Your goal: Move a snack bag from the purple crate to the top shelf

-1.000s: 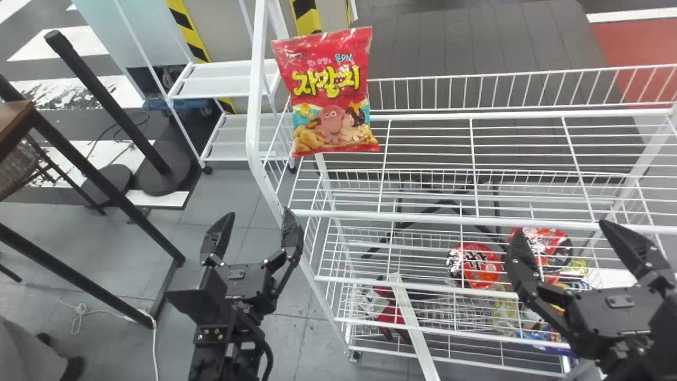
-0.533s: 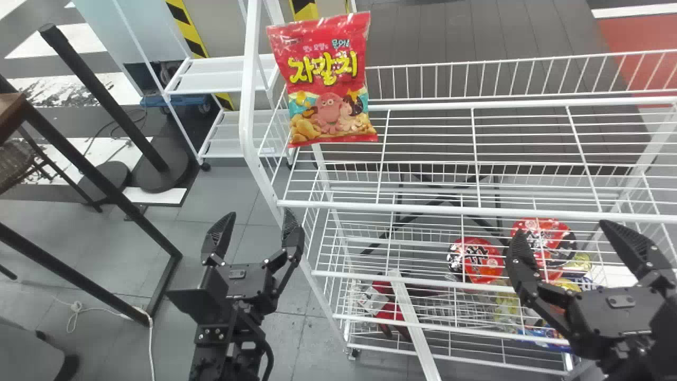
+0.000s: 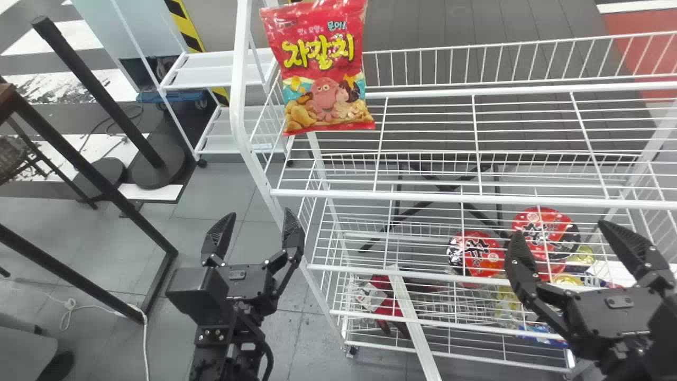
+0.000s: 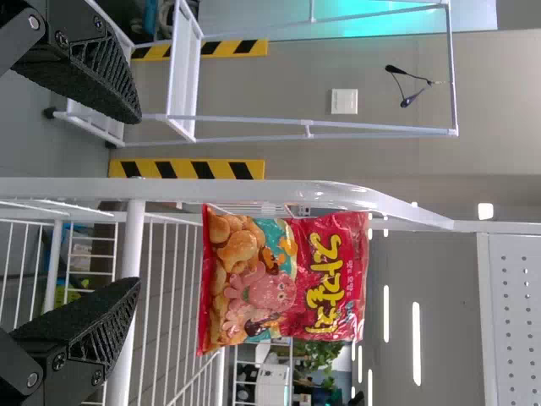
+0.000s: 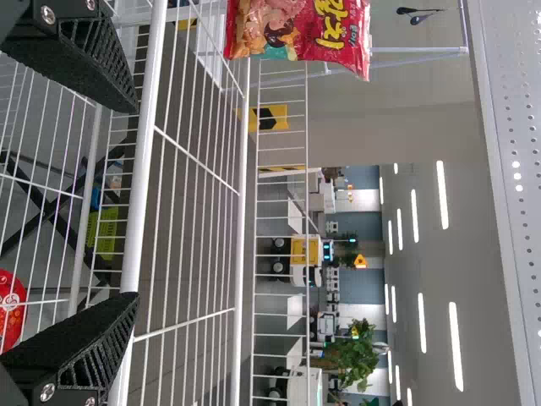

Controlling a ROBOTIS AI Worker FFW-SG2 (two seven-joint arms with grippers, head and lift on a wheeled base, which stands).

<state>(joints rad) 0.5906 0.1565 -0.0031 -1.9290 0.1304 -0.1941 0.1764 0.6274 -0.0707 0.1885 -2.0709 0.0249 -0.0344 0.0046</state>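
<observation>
A red snack bag [image 3: 323, 69] stands upright at the left end of the white wire top shelf [image 3: 476, 196]. The left gripper [image 3: 254, 233], in the head view, is open in front of the rack's left post, apart from the bag. In front of the rack's right part the right gripper [image 3: 563, 238] is open too, holding nothing. The left wrist view shows the snack bag [image 4: 283, 281] beyond the spread left gripper [image 4: 139, 203]. Past the spread right gripper [image 5: 137, 203], the right wrist view has part of the snack bag [image 5: 300, 30].
Lower tiers hold red round packages [image 3: 476, 254] and several small packs. A white strip [image 3: 412, 323] slants in front of the rack. Black frame bars [image 3: 95, 169] stand at the left, a small white rack [image 3: 217, 71] behind.
In the head view, the rack and bag have shifted upward and slightly left, and the floor scene at the left has shifted too. Both grippers keep their places there and stay open.
</observation>
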